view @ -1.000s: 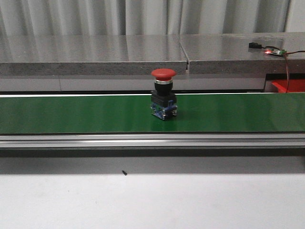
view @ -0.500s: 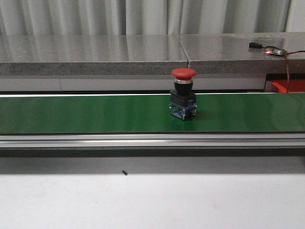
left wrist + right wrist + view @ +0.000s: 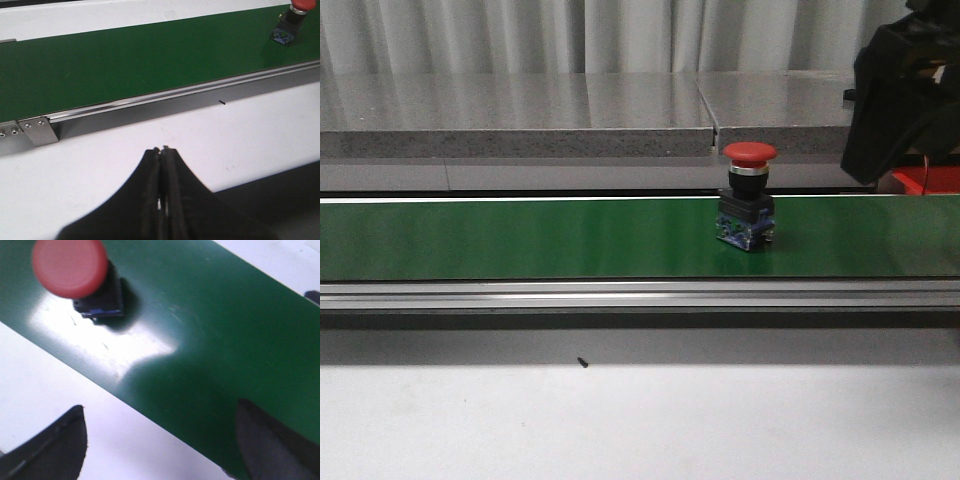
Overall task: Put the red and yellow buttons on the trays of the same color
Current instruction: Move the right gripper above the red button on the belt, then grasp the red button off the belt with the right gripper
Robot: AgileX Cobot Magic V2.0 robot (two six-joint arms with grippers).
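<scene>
- Now I see the red button [image 3: 748, 195] standing upright on the green belt [image 3: 520, 238], with its red cap on top and its black body touching the belt. No pincer holds it.
- Beyond the belt from me runs the grey counter [image 3: 520, 110]. Well to the right of the button, behind the belt, a small red corner [image 3: 928, 178] shows. I judge it is the red tray, but most of it is hidden behind the belt or out of view.
- The right pincer [image 3: 160, 440] is spread wide and holds nothing. It hangs above the belt, near the button but apart from it. I judge I keep it so open because the cap is broad and the fingers must pass on both sides.
- The left pincer [image 3: 162, 190] is pressed together and empty. It hangs over the white surface [image 3: 150, 125] on the near side of the belt, well apart from the button, so it does not disturb the right arm.
- I see no yellow button and no yellow tray.
</scene>
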